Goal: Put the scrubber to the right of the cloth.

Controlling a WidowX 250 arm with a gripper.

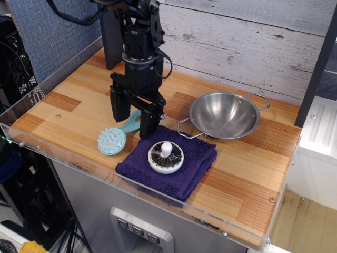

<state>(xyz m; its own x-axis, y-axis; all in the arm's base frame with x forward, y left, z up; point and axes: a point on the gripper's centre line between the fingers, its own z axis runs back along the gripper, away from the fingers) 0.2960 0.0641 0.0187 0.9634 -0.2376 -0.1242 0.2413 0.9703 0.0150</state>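
The light teal scrubber (pixel 112 139) lies flat on the wooden counter, its round nubbed head toward the front left and its handle toward the back right. The dark purple cloth (pixel 168 164) lies just right of it, folded, with a round white knobbed disc (pixel 165 157) on top. My black gripper (pixel 134 119) is open and low over the scrubber's handle, one finger on each side of it. The handle's end is partly hidden behind the fingers. I cannot tell whether the fingers touch the handle.
A steel bowl (pixel 224 115) with two wire handles stands behind and right of the cloth. A clear plastic rim (pixel 79 164) runs along the counter's front and left edges. A grey plank wall rises behind the counter. Bare wood (pixel 253 168) lies right of the cloth.
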